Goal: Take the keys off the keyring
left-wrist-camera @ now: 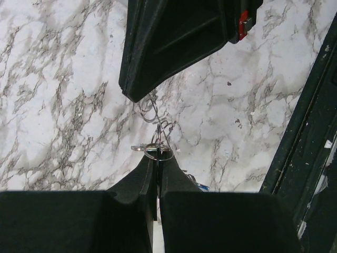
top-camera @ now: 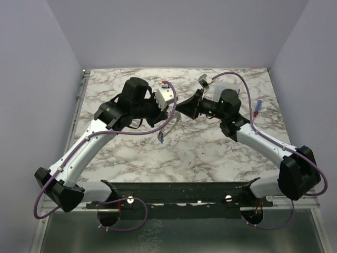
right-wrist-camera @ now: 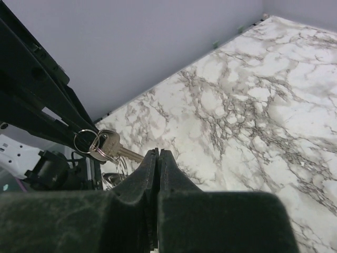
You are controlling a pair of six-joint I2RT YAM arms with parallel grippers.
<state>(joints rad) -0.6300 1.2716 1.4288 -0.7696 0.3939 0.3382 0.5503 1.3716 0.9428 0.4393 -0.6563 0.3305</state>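
My two grippers meet above the middle of the table. My left gripper (top-camera: 172, 109) (left-wrist-camera: 157, 157) is shut on a small wire keyring (left-wrist-camera: 152, 152) (right-wrist-camera: 84, 141). No large flat ring shows. A bare silver key (right-wrist-camera: 111, 147) hangs on that ring, and its blade runs to the tips of my right gripper (top-camera: 180, 108) (right-wrist-camera: 158, 152), which is shut on it. More thin wire loops (left-wrist-camera: 149, 109) run between the two grippers. The other keys (top-camera: 162, 136) dangle below, and the blue head (left-wrist-camera: 202, 186) peeks out beside my left finger.
A small blue and red object (top-camera: 258, 108) lies on the marble table (top-camera: 210, 153) at the right. The dark metal rail (left-wrist-camera: 310, 132) runs along the table's near edge. Grey walls close in the back and both sides.
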